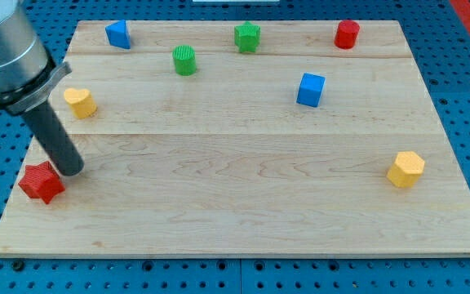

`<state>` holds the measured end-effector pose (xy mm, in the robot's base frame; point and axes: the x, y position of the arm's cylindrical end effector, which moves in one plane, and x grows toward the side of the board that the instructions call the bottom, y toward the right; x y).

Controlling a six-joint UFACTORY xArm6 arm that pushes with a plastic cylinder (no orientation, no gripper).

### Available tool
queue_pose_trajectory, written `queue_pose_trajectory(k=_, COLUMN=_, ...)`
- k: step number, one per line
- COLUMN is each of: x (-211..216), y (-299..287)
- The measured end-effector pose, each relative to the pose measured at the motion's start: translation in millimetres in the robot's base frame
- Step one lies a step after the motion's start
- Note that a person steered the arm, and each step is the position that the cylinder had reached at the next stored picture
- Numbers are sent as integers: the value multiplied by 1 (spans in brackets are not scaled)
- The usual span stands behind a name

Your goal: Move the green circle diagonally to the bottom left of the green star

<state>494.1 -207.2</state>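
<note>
A wooden counter (243,204) lies on a blue pegboard surface (463,24), with 8 small coloured blocks spread over it. A grey robot arm enters from the view's top left and ends in a straight dark rod. This rod is the end effector; it has no jaws to open or close, and it grips nothing.

My tip (72,171) sits near the counter's left edge, just to the view's upper right of the red star (41,182), and whether the 2 touch cannot be told.

The yellow heart-like block (80,102) is close above the tip. The green circle (184,60) lies well apart from the tip, toward the view's top and right. The green star (247,37) is farther the same way, up and to the right of the circle, near the counter's top edge. The 2 green blocks are near each other but not touching.

The blue block (118,33) at the top left lies far above the tip, its shape unclear. The blue cube (310,90) is far to the tip's right and higher. The red cylinder (347,34) stands at the top right. The yellow hexagon (405,169) is farthest to the tip's right, at about the tip's level.
</note>
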Motion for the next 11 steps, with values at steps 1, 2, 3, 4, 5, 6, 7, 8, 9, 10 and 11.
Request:
queue_pose_trajectory(k=1, x=-48, y=46)
queue_pose_trajectory(k=2, x=-83, y=38)
queue_pose_trajectory(k=3, x=-118, y=16)
queue_pose_trajectory(k=4, x=-159, y=11)
queue_pose_trajectory(k=5, x=-193, y=27)
queue_pose_trajectory(k=6, x=-205, y=39)
queue_pose_trajectory(k=7, x=-213, y=47)
queue_pose_trajectory(k=8, x=-227, y=69)
queue_pose_trajectory(k=9, x=-231, y=77)
queue_pose_trajectory(k=10, x=-231, y=77)
queue_pose_trajectory(k=11, x=-231, y=77)
